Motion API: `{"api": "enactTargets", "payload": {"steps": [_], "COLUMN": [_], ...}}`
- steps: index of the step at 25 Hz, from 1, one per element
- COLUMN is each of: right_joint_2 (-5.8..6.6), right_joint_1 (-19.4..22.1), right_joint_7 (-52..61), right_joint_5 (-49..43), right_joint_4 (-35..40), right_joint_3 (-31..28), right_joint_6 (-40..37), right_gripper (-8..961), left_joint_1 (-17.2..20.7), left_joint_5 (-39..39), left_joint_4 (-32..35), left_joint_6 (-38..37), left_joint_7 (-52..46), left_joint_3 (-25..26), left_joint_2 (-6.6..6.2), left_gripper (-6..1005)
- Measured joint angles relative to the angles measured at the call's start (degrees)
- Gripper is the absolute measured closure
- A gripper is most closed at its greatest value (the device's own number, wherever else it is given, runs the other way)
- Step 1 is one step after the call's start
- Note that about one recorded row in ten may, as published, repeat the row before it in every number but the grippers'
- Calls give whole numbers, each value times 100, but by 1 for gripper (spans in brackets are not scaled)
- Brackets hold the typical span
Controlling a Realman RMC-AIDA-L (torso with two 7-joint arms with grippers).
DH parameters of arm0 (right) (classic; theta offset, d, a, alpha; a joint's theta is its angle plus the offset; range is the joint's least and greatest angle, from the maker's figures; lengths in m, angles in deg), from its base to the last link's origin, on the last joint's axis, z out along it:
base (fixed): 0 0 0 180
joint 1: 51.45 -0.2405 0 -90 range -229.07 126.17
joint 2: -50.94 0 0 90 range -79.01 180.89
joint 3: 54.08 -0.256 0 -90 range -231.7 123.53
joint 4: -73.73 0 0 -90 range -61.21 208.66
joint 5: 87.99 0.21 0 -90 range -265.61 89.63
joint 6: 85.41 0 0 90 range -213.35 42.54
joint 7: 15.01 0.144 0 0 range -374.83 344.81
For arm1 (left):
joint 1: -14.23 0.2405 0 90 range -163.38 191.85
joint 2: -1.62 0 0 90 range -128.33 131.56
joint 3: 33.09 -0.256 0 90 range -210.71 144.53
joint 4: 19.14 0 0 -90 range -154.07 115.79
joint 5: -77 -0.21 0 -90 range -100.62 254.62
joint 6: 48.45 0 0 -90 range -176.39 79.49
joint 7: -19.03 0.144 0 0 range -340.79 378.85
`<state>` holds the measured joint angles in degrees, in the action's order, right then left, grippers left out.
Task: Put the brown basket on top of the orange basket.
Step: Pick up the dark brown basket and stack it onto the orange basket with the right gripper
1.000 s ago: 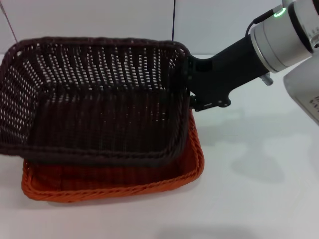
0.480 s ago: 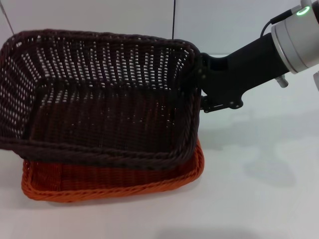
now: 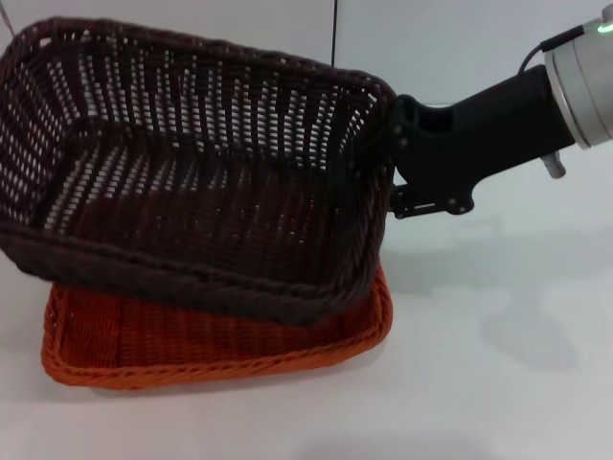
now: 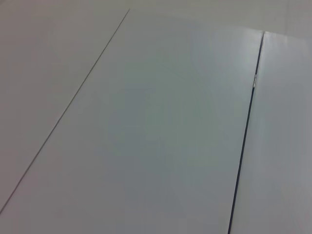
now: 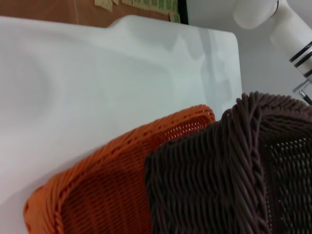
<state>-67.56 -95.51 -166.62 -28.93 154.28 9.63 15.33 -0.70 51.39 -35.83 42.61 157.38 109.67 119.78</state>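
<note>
- Currently, the brown basket (image 3: 192,163) is held above the orange basket (image 3: 211,340), covering most of it; its long axis runs left-right, roughly parallel to the orange basket's long axis.
- It is carried tilted: its left end is raised well clear of the orange basket, while its right near corner dips down close to the orange basket's right rim. Contact between the two cannot be confirmed.
- Its opening is directed upward and toward the head camera.
- The right gripper (image 3: 388,158) is positioned at the brown basket's right short wall and is clamped on that braided rim; the fingertips are hidden by the weave.
- Both baskets are rectangular woven wicker with sloping sides and braided rims; the brown one is near-black with an open weave, the orange one bright and more tightly woven.
- The orange basket rests flat on the white table (image 3: 479,383); its front rim and right end remain uncovered.
- Bare table surface lies in front of and to the right of the orange basket.
- The left gripper is not visible; the left wrist view shows only plain white surface.
</note>
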Motion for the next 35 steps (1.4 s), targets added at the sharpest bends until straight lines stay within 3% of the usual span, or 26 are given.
{"api": "enactTargets", "payload": {"steps": [14, 28, 35], "right_joint_2": [-5, -11, -27], "right_joint_1": [399, 657, 758], "right_joint_7": [84, 1213, 1236], "right_joint_5": [251, 957, 927], "right_joint_4": [142, 549, 583], "right_joint_3": [-17, -43, 1], "right_joint_6": [223, 155, 107], "right_gripper": [648, 649, 649], "left_joint_1": [44, 6, -24], "left_joint_5": [-37, -9, -14], "left_joint_4": [24, 51, -12], "left_joint_6": [87, -118, -211], "left_joint_7": [-10, -1, 14], "left_joint_3": [-35, -25, 7], "left_joint_2": [-1, 3, -14], "left_gripper": [487, 487, 487]}}
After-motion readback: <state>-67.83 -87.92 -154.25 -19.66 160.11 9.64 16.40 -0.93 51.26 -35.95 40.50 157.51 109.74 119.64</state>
